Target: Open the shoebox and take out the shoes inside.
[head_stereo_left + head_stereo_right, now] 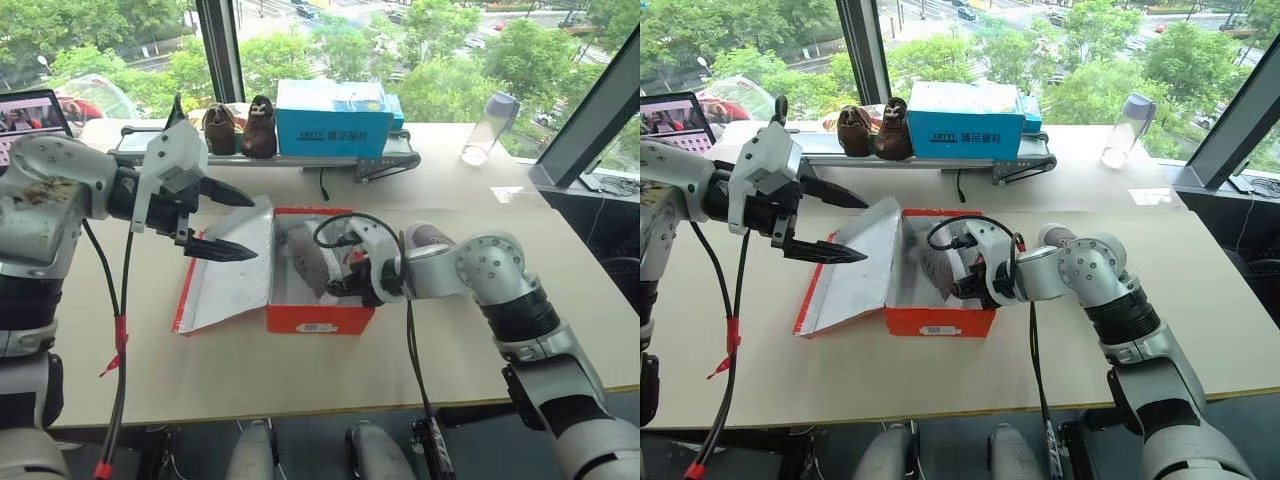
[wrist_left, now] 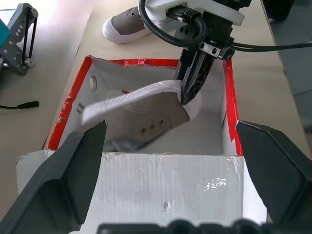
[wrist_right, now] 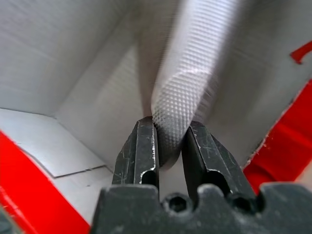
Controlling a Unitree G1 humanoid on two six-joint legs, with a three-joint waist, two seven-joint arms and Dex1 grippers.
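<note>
Inside the shoebox, the right gripper pinches a shoe by its sole edge; thin grip, could slip out; left gripper hangs wide open, empty.

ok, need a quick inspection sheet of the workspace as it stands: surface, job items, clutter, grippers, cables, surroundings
Surface: light wooden table.
Job's things: red shoebox open, lid folded out flat toward the robot's left. One grey-beige shoe inside the box, on its side, white sole showing. Second shoe out on the table to the right of the box.
Clutter: light-blue box and dark brown shoes on a small conveyor; clear bottle; laptop.
Grippers: left gripper open, above the lid. Right gripper inside the box, shut on the shoe's sole edge.
Cables: black cable looped at the right wrist; black lead from the conveyor.
Surroundings: windows, trees outside.
</note>
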